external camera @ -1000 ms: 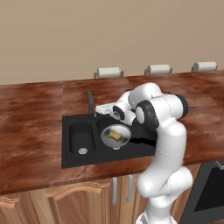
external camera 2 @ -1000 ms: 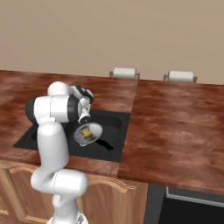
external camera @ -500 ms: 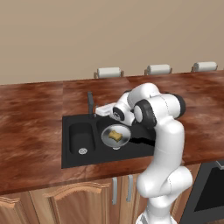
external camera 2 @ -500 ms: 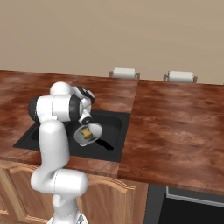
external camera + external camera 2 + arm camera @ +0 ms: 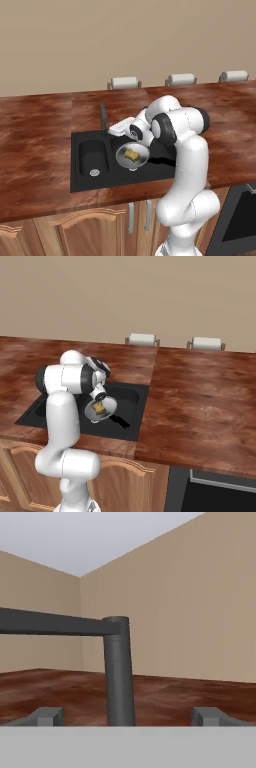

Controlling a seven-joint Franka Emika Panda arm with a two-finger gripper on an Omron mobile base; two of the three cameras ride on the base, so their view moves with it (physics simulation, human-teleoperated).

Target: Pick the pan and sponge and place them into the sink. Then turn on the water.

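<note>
Gripper [image 5: 127, 714] jaws stood wide apart, nothing btwn them, faucet [image 5: 119, 671] post at 12 o'clock. Pan [image 5: 132, 156] w/ sponge [image 5: 132, 154] on it sat in sink [image 5: 85, 180], big basin.

- The reddish-brown wooden tabletop [image 5: 40, 135] runs across the kitchen, above wooden cabinet doors [image 5: 75, 232].
- The black double-basin sink [image 5: 80, 177] is set into the tabletop.
- Three stools with white backs stand behind the tabletop's back edge.
- The dark grey faucet [image 5: 118, 672] stands upright at the sink's rear rim.
</note>
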